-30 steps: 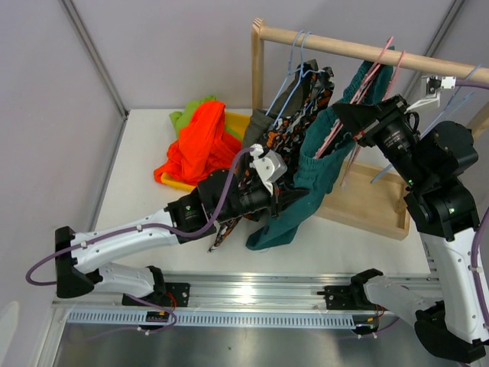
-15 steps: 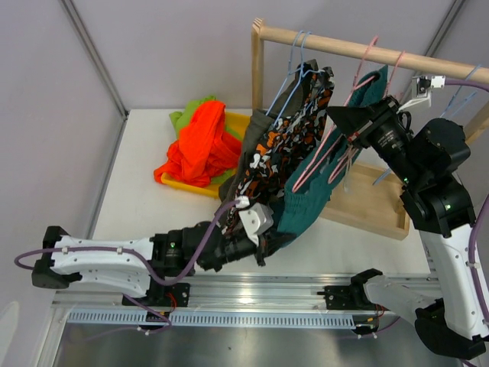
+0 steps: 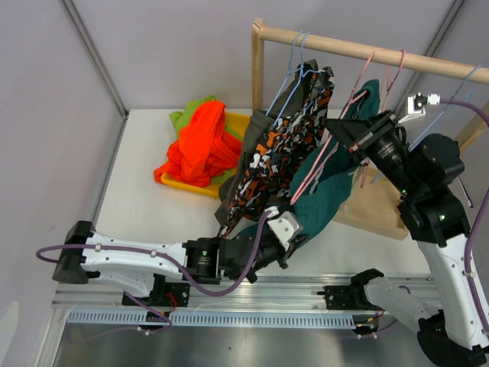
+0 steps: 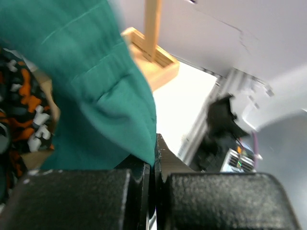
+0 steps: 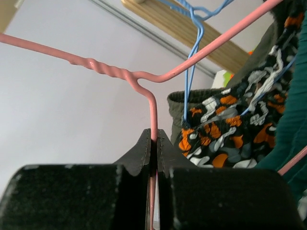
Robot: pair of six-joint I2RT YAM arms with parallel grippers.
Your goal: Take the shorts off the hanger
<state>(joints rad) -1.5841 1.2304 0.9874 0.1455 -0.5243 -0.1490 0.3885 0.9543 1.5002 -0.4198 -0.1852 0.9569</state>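
Only overhead: teal shorts (image 3: pixel 325 191) hanging off pink hanger (image 5: pixel 152 108), stretched down and left, camouflage shorts (image 3: pixel 279 149) just beside. Left wrist close-up: left gripper (image 4: pixel 154 143) clamped shut on teal hem. Right wrist close-up: right gripper (image 5: pixel 154 136) pinched tight on hanger wire, just below its twist.

Beyond my left jaws a white table (image 4: pixel 187 105) runs to a wooden rack base (image 4: pixel 160 67) and its upright post (image 4: pixel 152 24), with a pale grey wall (image 4: pixel 216 28) behind. Above my right jaws the rack's wooden post stands before a plain lilac-grey wall (image 5: pixel 57 110), softly and evenly lit.
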